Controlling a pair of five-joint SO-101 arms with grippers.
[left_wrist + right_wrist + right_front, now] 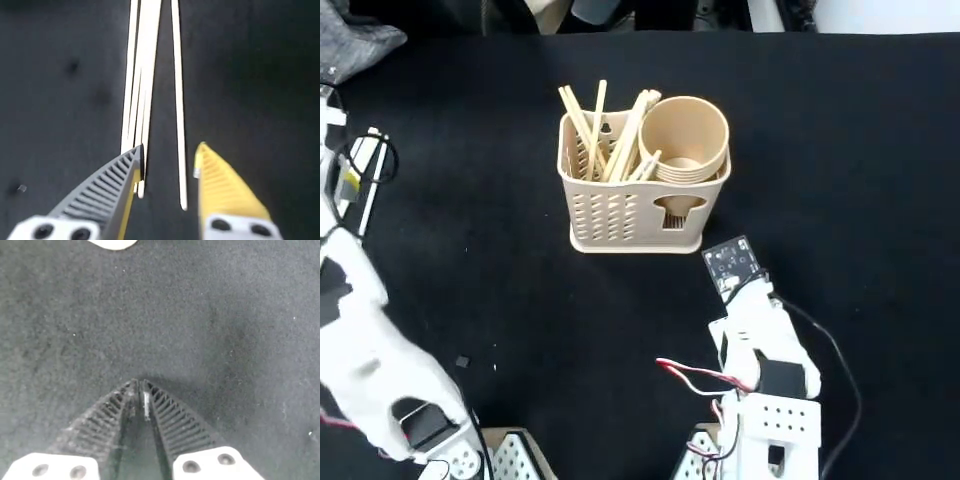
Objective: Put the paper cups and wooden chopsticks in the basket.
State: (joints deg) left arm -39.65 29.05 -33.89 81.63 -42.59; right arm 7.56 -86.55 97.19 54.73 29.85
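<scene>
Right arm (760, 370) sits at the near edge, right of centre. Right claw (139, 385) is pressed together with nothing in it, over bare table (840, 150) just near of the basket (620, 215), by its right corner (apart, not touching).

Left arm (365, 370) is at the near left, with its wrist out at the left edge of the table. Left claw (170, 149) is spread over the loose chopsticks (140, 100), which lie flat on the table at the left side, well apart from the basket. One single stick lies between the fingers. The others form a tight bundle whose end meets the gray finger (112, 187) (contact: can't tell). Nothing is pinched.

Farther back, mid-table, the basket stands upright. Stowed chopsticks (630, 137) stand tilted in its left part, a few leaning toward the paper cups (685, 135). The cups sit nested, mouth up, in the right part.
</scene>
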